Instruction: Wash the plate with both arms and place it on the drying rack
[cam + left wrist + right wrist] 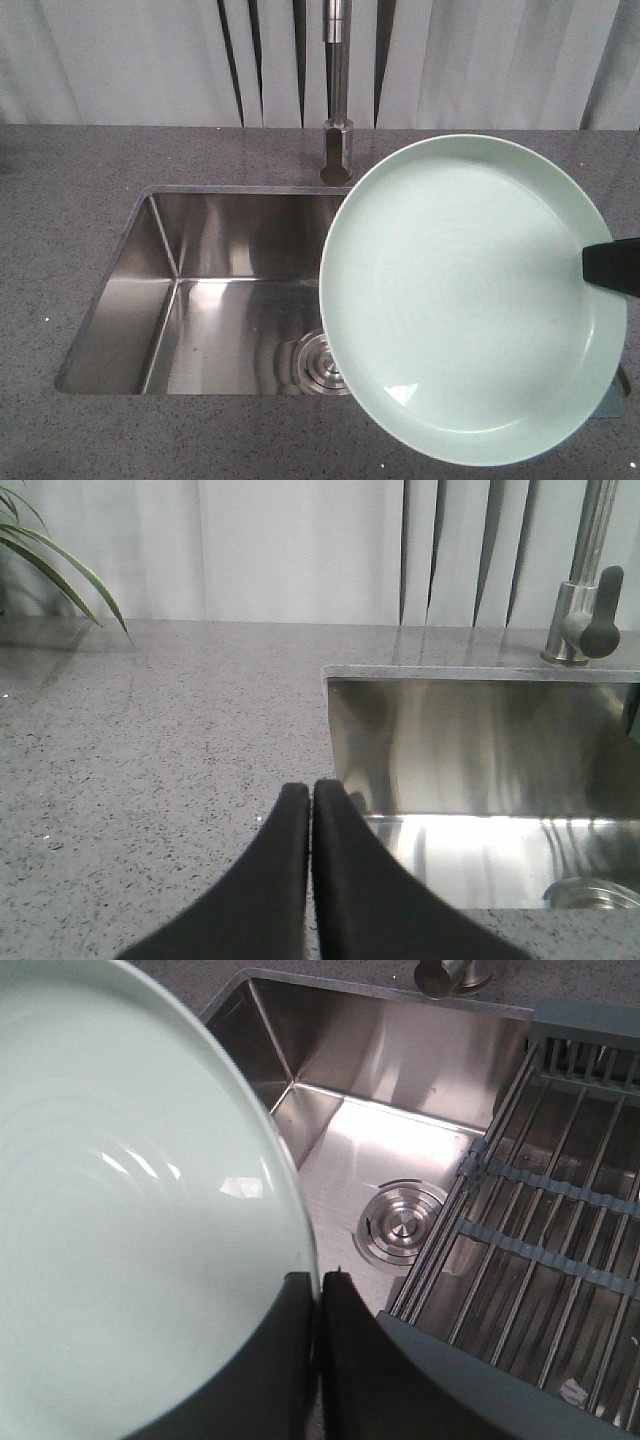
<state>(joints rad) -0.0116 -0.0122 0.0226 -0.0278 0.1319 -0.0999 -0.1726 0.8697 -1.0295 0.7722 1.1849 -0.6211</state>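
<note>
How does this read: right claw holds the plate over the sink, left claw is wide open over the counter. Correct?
Not quite. The left claw is shut, not wide open: the left wrist view shows its fingers pressed together, empty, over the counter. The rest stands: the right claw holds the plate over the sink.

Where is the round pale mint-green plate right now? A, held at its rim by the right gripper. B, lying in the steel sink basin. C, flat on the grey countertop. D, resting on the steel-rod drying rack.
A: the right gripper clamps the rim of the round pale mint-green plate, raised over the steel sink basin.
</note>
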